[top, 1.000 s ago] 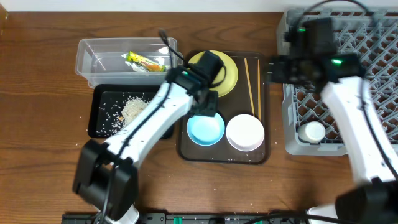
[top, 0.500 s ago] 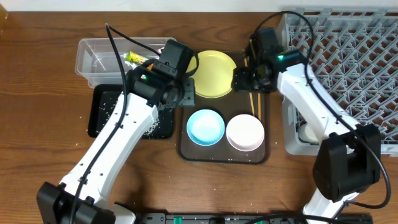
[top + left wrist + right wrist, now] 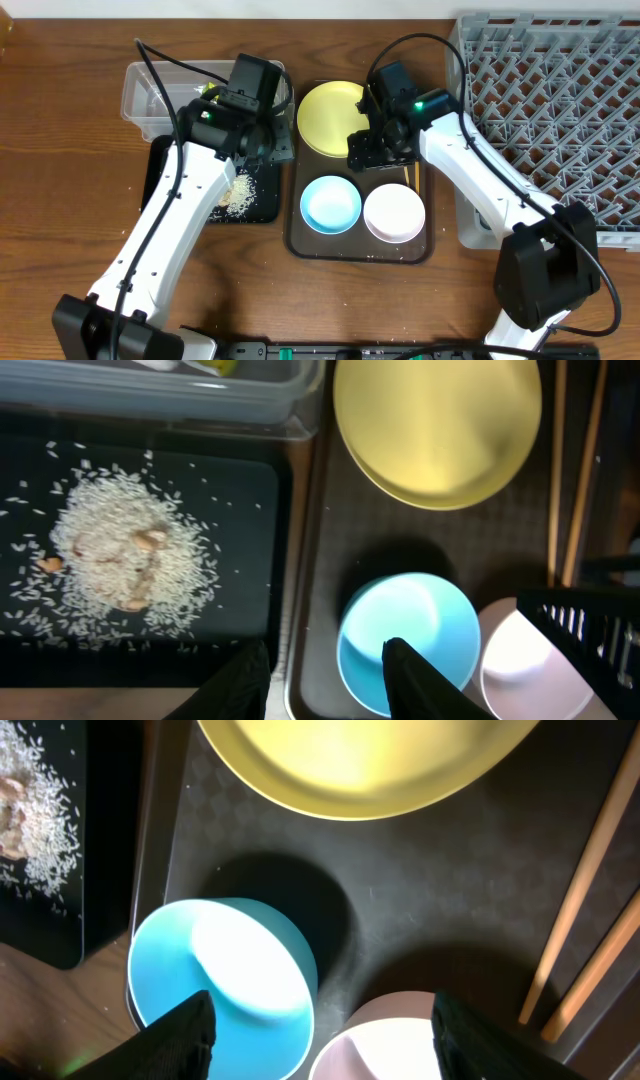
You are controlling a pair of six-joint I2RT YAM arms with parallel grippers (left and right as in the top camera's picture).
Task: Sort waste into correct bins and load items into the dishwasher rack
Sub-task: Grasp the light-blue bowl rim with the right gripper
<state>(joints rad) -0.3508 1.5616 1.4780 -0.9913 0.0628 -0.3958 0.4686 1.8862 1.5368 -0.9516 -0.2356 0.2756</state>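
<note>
Blue bowl (image 3: pixel 331 204) sits upright at the near left of the brown tray (image 3: pixel 292 245), and it's touching or just about touching the white bowl (image 3: pixel 394 213) on its right. The yellow plate (image 3: pixel 330 118) is at the far end of the same tray.

Both arms are over this patch. The right gripper (image 3: pixel 372 150) hovers at the plate's right edge, so the blue bowl lies near and a little left of it. The right wrist view shows the fingers (image 3: pixel 185 1035) spread wide with nothing in them. The bowl's right rim falls just inside the left finger and the white bowl's rim sits between the two.

The left gripper (image 3: pixel 262 145) hangs over the far right corner of the black tray (image 3: pixel 265 205), beside the rice (image 3: pixel 235 192). It is only partly open and empty, and the bowl lies near and to its right. The bowl is between the two grippers, and the right one looks slightly closer.

A bowl is round, so there's no long axis to line up with. My read is that the right arm needs a short shift near and left to get a finger either side of the rim. The chopsticks (image 3: pixel 585 910) lie along the tray's right side, running far to near, just right of that gripper. The rack (image 3: pixel 540 100) is well to the right.
</note>
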